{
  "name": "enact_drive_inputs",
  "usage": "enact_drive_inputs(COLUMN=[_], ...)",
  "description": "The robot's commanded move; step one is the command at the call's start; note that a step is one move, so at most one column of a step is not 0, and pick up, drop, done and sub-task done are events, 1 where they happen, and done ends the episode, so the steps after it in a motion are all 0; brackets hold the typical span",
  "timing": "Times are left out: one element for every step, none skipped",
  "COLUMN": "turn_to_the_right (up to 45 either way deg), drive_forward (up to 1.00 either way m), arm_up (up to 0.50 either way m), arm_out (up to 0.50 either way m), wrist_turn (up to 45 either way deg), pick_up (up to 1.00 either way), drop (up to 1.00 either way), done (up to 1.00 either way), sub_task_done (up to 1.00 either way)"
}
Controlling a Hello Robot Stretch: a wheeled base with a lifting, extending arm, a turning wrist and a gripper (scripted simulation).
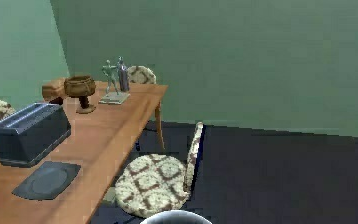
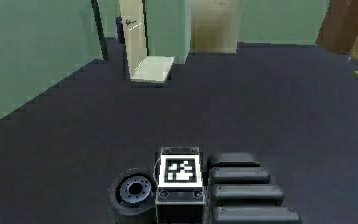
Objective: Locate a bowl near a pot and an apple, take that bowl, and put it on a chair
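Arm (image 2: 242,188) sits low at the arm side view's bottom edge and looks pulled in: dark stacked segments right of a white tag (image 2: 180,169), all over bare dark floor (image 2: 217,110). Gripper (image 2: 134,193) reads as a dark round lump left of the tag. Fingers can't be made out, so can't tell their spread or whether anything is held. Farther out: green wall (image 2: 37,50), pale door frame (image 2: 132,30), white mat (image 2: 152,68) at its foot.

Forward view: brown bowl (image 1: 80,90) (footed, goblet-like) stands upright on the wooden bench (image 1: 112,130), toward its far end. Brown lump (image 1: 53,90) just beside it on the view's left, unidentifiable. Near it on the right, a green figurine on a flat base, with a bottle behind it. Nearer on the bench: grey toaster-like box (image 1: 27,133), then a dark plate (image 1: 47,181). Patterned chair (image 1: 152,182) sits at the bench's right side; second chair (image 1: 141,74) at the far end.
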Motion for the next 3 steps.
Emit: enact_drive_inputs(turn_to_the_right=[15.0, 0.0, -30.0], drive_forward=[0.00, 0.35, 0.00], arm_up=[0.00, 0.00, 0.00], arm_out=[0.00, 0.00, 0.00], wrist_turn=[0.0, 0.0, 0.0], pick_up=[0.00, 0.00, 0.00], drop=[0.00, 0.00, 0.00], done=[0.00, 0.00, 0.00], sub_task_done=[0.00, 0.00, 0.00])
